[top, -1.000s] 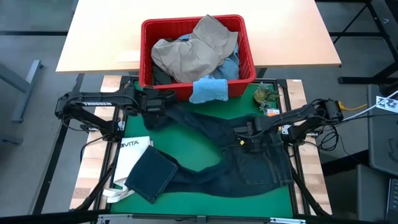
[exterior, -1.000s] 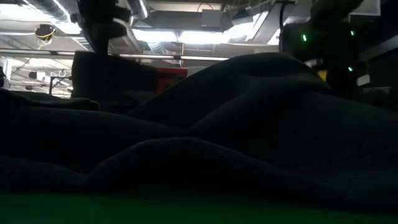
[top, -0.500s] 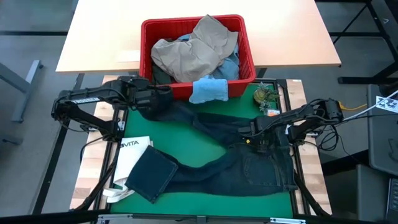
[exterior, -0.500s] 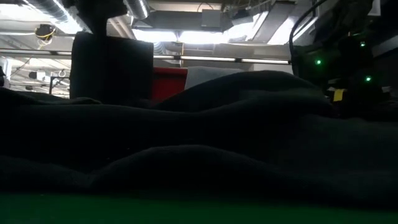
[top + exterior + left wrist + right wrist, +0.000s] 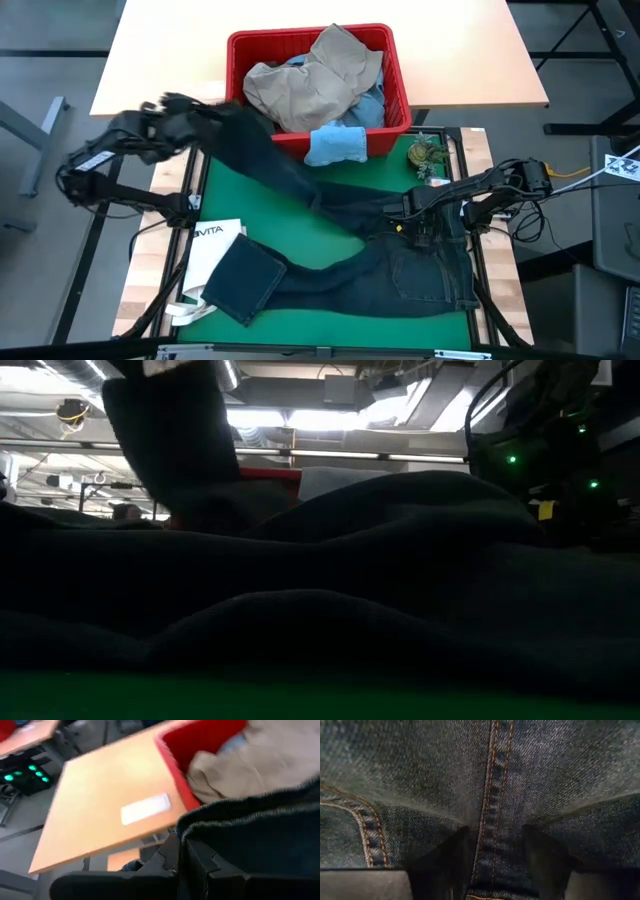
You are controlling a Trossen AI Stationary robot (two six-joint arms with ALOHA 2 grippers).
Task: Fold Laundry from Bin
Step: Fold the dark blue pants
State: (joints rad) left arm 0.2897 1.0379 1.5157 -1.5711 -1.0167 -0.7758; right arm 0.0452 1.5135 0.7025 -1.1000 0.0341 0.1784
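Note:
The dark navy jeans (image 5: 400, 265) lie on the green mat (image 5: 255, 215), seat at the right, one leg folded back at the near left (image 5: 245, 285). The other leg (image 5: 290, 175) runs up from the crotch toward my left gripper (image 5: 205, 112), which is shut on its end, raised beside the red bin's left near corner (image 5: 232, 120). My right gripper (image 5: 408, 222) is down on the jeans' seat, shut on the denim. The bin holds khaki trousers (image 5: 310, 80) and light blue jeans (image 5: 375, 100). A small light blue cloth (image 5: 335, 145) hangs over its near rim. My left gripper holds the leg's hem end (image 5: 235, 817) between its two fingers, and the hem edge stands out past them. The leg end is lifted clear of the table. The leg slopes down from it, drawn fairly straight, to the crotch on the mat. My right gripper comes from above and pinches the denim at the seat's double-stitched centre seam (image 5: 487, 832). One finger (image 5: 445, 865) stands on each side, the seam running between them. The cloth bunches up between the fingers, and the seat stays on the mat.
A white VITA tote (image 5: 212, 250) lies partly under the folded leg at the near left. A small green object (image 5: 425, 155) sits at the mat's far right. The bin stands on a wooden table (image 5: 170, 60) behind the mat. In the low view the jeans (image 5: 400, 580) fill the foreground.
My left gripper has risen and gone toward the table's far left, past the bin's corner, carrying the leg end. The leg has lifted off the mat and drawn out straighter, while the seat stayed down. My right gripper shifted slightly toward the right edge, then kept still.

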